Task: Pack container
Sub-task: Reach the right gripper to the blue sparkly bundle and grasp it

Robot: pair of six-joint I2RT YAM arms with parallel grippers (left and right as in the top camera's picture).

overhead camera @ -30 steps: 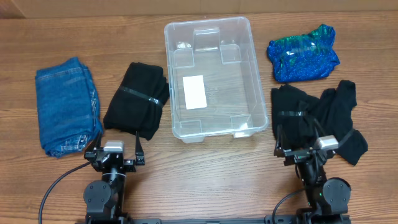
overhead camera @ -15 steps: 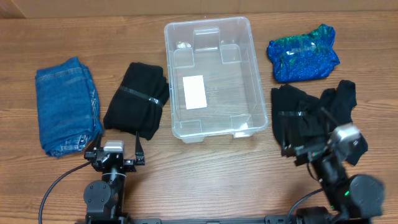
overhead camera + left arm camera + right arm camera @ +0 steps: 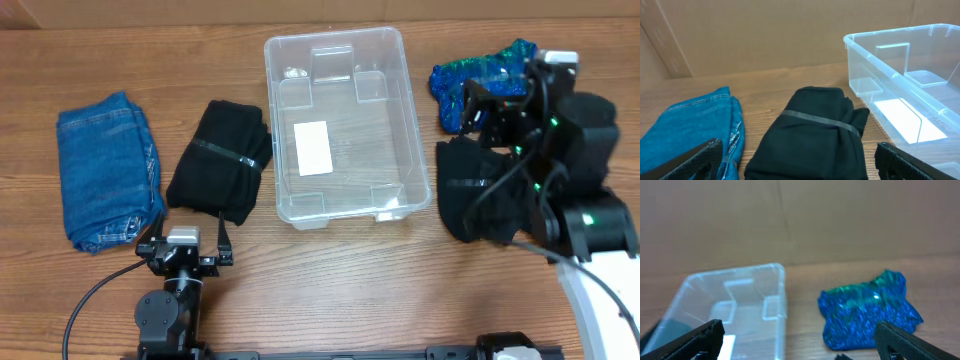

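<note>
Left fingers (image 3: 695, 157) and right fingers (image 3: 910, 341) stood wide, empty. The container (image 3: 372, 140) looked light, stiff, slick (and empty); its rim seemed the surest hold.

One camera looks down on the whole desk (image 3: 330, 285); cameras on the left claw (image 3: 800, 165) and right claw (image 3: 800, 341) look low and forward, both seeing the container (image 3: 875, 75) ahead.

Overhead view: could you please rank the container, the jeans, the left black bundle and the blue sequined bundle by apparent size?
1. container
2. jeans
3. left black bundle
4. blue sequined bundle, smallest, though the right arm partly covers it.
</note>
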